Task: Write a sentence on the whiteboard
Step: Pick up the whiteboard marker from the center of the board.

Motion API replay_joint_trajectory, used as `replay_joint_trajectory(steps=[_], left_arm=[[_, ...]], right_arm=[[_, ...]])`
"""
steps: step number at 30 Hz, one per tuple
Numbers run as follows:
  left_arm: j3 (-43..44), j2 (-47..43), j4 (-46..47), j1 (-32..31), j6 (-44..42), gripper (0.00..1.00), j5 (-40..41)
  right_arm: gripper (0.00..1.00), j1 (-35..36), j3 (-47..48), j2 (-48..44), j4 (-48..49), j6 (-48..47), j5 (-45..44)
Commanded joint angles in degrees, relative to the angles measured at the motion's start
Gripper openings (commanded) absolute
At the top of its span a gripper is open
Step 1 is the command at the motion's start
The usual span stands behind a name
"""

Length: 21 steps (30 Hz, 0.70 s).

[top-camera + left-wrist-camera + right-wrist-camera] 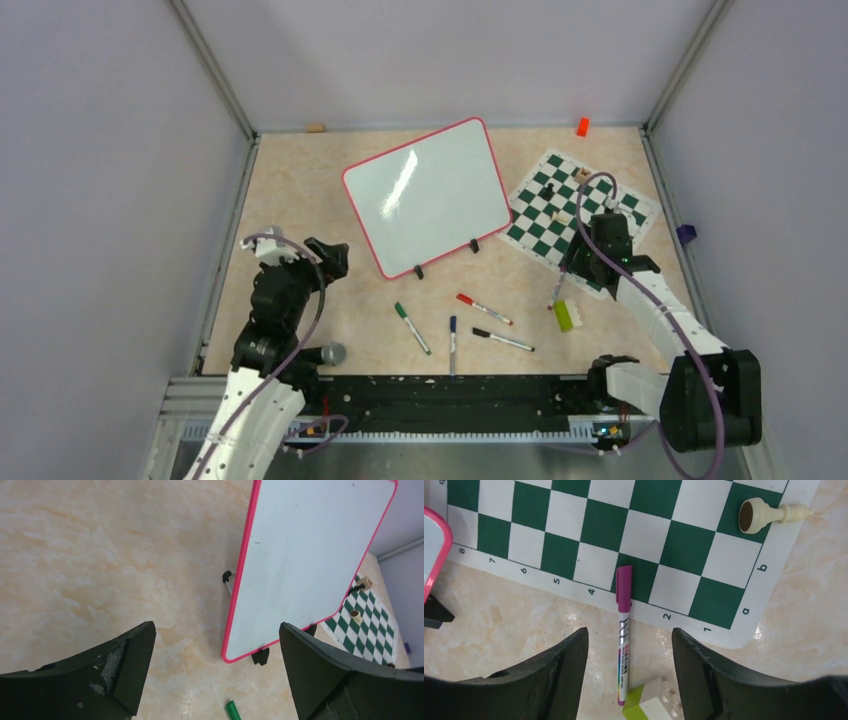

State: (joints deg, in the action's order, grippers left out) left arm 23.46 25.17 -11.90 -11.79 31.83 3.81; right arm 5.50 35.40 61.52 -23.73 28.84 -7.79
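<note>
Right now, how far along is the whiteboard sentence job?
Done: nothing; the glossy white, red-rimmed whiteboard is blank. In hand: the right claw stands open over the capped purple marker pen lying on the green-and-white chess mat's edge, not gripping. The left claw is open and empty. Left: grasp, uncap, write the whole sentence.

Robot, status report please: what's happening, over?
Left gripper open, empty. Right gripper open over purple marker, cap on chess mat. Whiteboard blank. Toy brick beside marker's end.
</note>
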Motion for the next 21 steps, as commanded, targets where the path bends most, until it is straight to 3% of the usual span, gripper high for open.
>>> replay_joint_trajectory(steps=[1, 5, 14, 17, 21], left_arm=[[-2.4, -3.2, 1.3, 0.2, 8.2, 0.99, 4.6], [-1.8, -1.3, 2.4, 0.1, 8.2, 0.97, -0.5], [-1.9, 3.1, 9.3, 0.1, 6.4, 0.95, -16.3], [-1.2, 4.7, 10.0, 0.1, 5.6, 0.95, -18.4], [-0.4, 5.6, 9.8, 0.1, 4.4, 0.94, -20.0]], right_arm=[[0.60, 0.3, 2.2, 3.5, 3.0, 1.5, -2.5], [0.48, 1.4, 3.9, 7.9, 3.3, 2.1, -3.2], [0.48, 5.9, 5.8, 15.2, 3.1, 4.4, -6.0], [0.36, 6.3, 5.5, 16.7, 3.3, 5.7, -6.5], [0.34, 6.3, 4.7, 18.2, 4.4, 6.2, -5.1]])
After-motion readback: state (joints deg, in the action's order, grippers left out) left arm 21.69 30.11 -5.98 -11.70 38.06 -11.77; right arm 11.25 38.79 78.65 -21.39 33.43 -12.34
